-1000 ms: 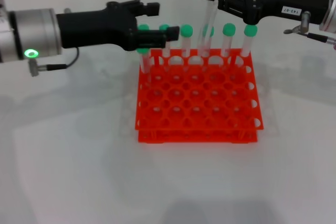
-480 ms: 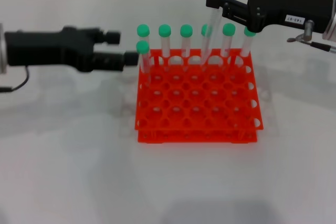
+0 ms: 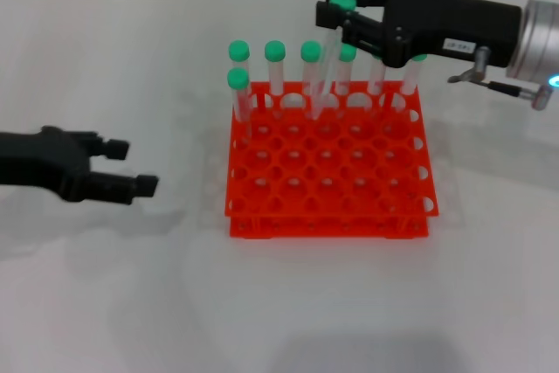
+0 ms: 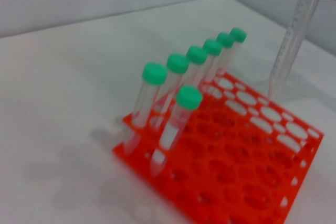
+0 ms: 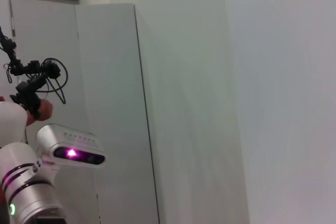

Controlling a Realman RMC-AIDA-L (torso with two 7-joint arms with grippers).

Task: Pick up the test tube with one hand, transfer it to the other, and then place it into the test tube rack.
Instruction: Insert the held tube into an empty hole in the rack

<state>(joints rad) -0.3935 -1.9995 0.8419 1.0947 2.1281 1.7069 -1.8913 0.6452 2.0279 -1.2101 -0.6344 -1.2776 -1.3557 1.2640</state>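
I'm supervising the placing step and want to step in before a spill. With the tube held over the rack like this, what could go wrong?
1. The test tube, gripped at its cap by the right gripper, hangs tilted, so its tip may hit the test tube rack between holes.
2. It hangs clear in front of the standing tubes in the back row but might knock one if it drifts back on the way down.
The left gripper sits well clear over the table.
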